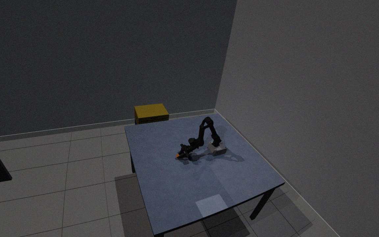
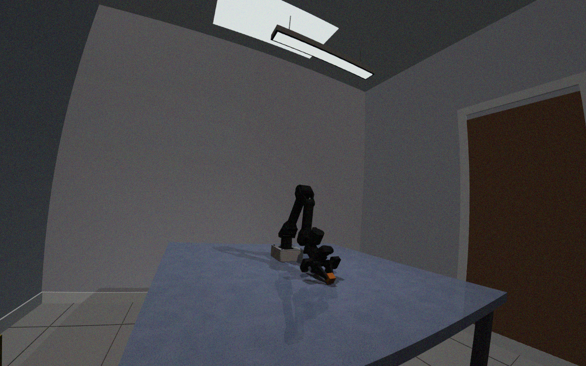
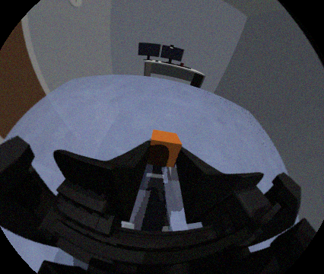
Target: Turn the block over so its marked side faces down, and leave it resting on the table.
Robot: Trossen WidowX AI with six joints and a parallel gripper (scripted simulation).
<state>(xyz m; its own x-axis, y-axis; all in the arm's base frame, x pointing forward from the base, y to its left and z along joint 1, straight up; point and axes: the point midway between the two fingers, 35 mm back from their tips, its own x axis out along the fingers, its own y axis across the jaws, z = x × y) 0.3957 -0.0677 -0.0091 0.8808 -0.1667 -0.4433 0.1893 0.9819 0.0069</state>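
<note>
The orange block [image 1: 177, 155] [image 2: 330, 276] [image 3: 166, 137] is held at the tips of my gripper [image 1: 179, 155] [image 2: 328, 278] [image 3: 163, 146], which is shut on it. The gripper is low over the blue table [image 1: 167, 188] [image 2: 222, 309] [image 3: 105, 99] and tilted well over towards level. In the wrist view the block's upper face is plain orange. Its face towards the camera has a dark rounded patch; I cannot tell whether this is the mark or a shadow. The underside is hidden. I cannot tell whether the block touches the table.
The arm's pale base [image 1: 217, 149] [image 2: 286, 253] stands on the table behind the gripper. A yellow cabinet [image 1: 151, 111] stands beyond the table's far edge. A pale rectangle [image 1: 211, 205] shows near the table's front edge. A desk with two monitors [image 3: 149, 49] is in the distance.
</note>
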